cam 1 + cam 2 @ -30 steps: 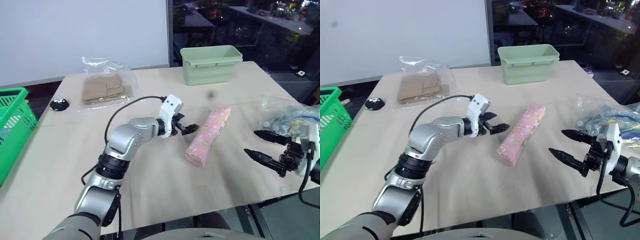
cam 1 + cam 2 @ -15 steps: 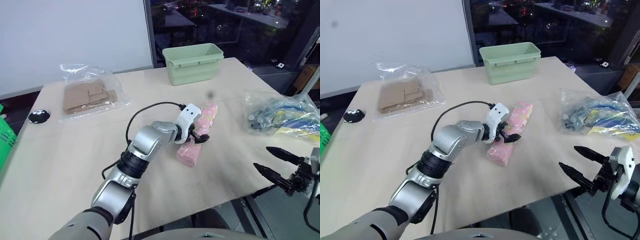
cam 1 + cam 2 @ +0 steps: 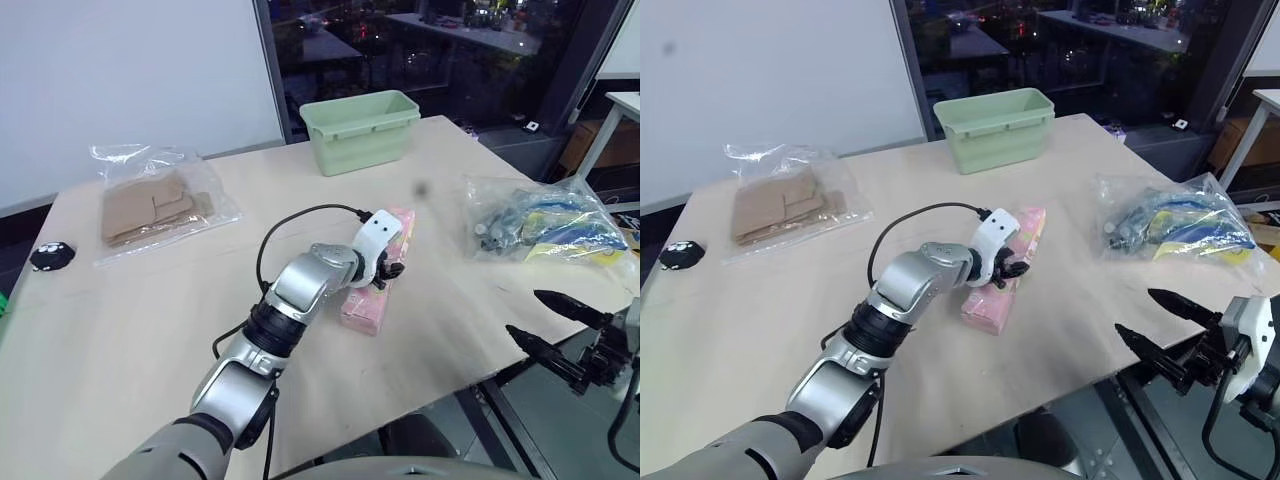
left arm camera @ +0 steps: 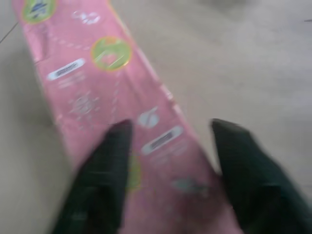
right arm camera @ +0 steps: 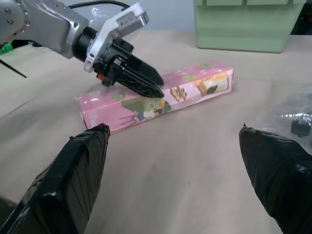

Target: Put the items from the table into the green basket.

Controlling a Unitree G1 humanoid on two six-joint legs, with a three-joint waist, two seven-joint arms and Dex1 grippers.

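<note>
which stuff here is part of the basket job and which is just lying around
Job: pink pack, with the left gripper closing its fingers around it; table.

Lying about: pale green tub, clear bag of brown pieces, clear bag of mixed items, small black object.

Even indoor light, blurred left-wrist view

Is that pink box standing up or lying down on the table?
Lying down. The pink pack rests flat on its long side on the table, with the left gripper's fingers around it.
</note>
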